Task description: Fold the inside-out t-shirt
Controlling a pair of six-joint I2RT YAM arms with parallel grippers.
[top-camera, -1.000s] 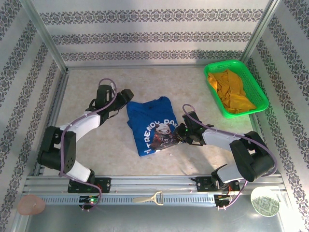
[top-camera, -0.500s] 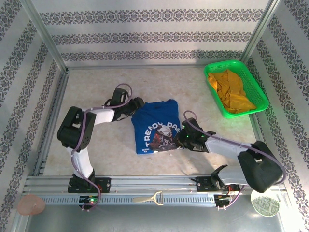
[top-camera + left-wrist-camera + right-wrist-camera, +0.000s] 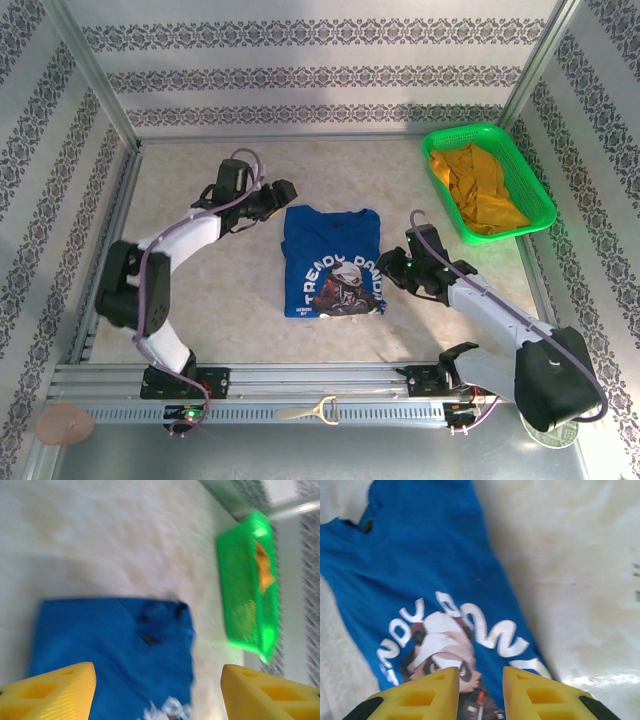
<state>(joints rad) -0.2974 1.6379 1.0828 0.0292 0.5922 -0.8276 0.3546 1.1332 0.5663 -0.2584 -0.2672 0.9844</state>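
The t-shirt [image 3: 332,262] is lying folded into a neat rectangle at the middle of the table [image 3: 200,300], its white lettering and picture facing up. The left gripper [image 3: 278,197] is hovering just beside the shirt's far left corner, its fingers [image 3: 55,692] spreading wide and grasping nothing. The right gripper [image 3: 392,272] is sitting at the shirt's right edge, its fingers [image 3: 427,695] standing slightly parted with nothing between them. A green basket [image 3: 460,131] is holding a yellow garment [image 3: 480,190] at the far right.
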